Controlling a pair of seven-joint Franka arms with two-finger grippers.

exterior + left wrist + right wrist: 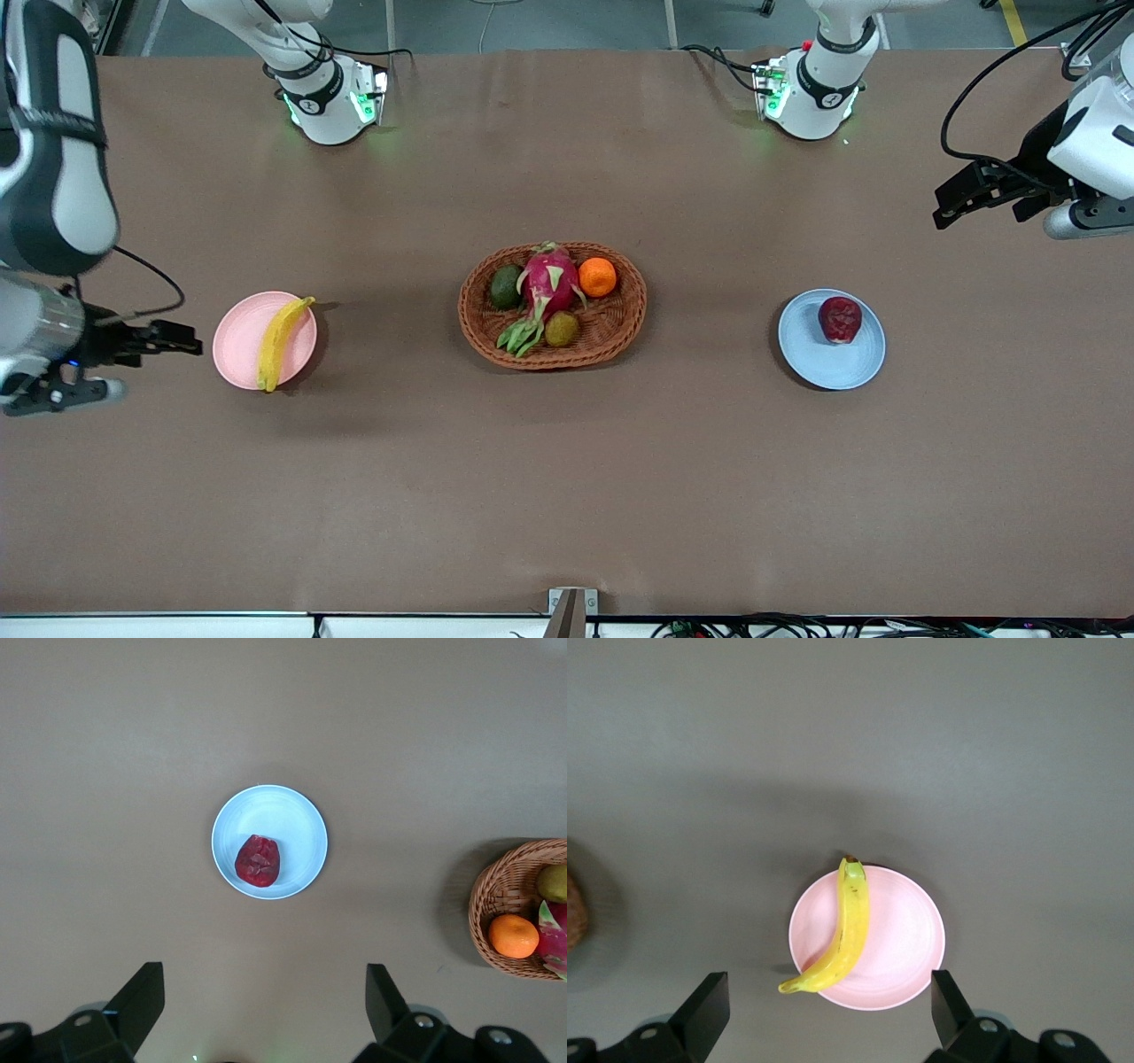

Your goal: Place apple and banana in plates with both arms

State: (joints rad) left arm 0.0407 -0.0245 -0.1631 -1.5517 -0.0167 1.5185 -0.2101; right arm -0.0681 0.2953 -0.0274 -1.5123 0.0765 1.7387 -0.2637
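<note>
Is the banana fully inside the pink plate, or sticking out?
Sticking out. The banana lies across the pink plate, and both of its tips reach past the rim; nothing holds it.

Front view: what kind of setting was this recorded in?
Probably a robotics lab bench, not a kitchen: two arm bases bolted along a brown-covered table, loose cables at its edges, and staged fruit in a wicker basket between a pink plate and a blue plate.

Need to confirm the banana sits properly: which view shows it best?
Right wrist view: the banana is near the middle, lying across the pink plate, both tips overhanging. Front view shows it smaller; left wrist view misses it.
</note>
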